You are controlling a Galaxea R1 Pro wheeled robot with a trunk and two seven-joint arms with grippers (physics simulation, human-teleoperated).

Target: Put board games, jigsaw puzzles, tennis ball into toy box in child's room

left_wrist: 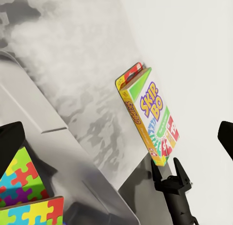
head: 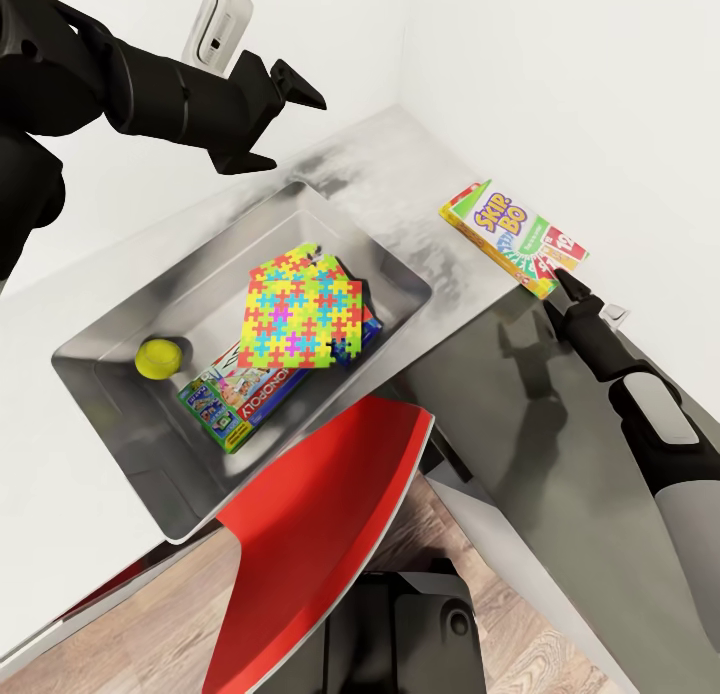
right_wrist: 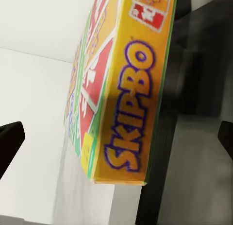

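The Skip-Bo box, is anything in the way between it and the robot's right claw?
No, nothing visible is. The right gripper sits open right at the near end of the Skip-Bo box, which lies on the table. In the right wrist view the box sits between the spread fingers.

table — toy box, skip-bo box

Head view: high, angled steeply down over the worktop and toy box. Left wrist view: raised above the box rim, facing across to the Skip-Bo box by the wall. Right wrist view: low, very close to that same box, its side print blurred. All three views share this box.
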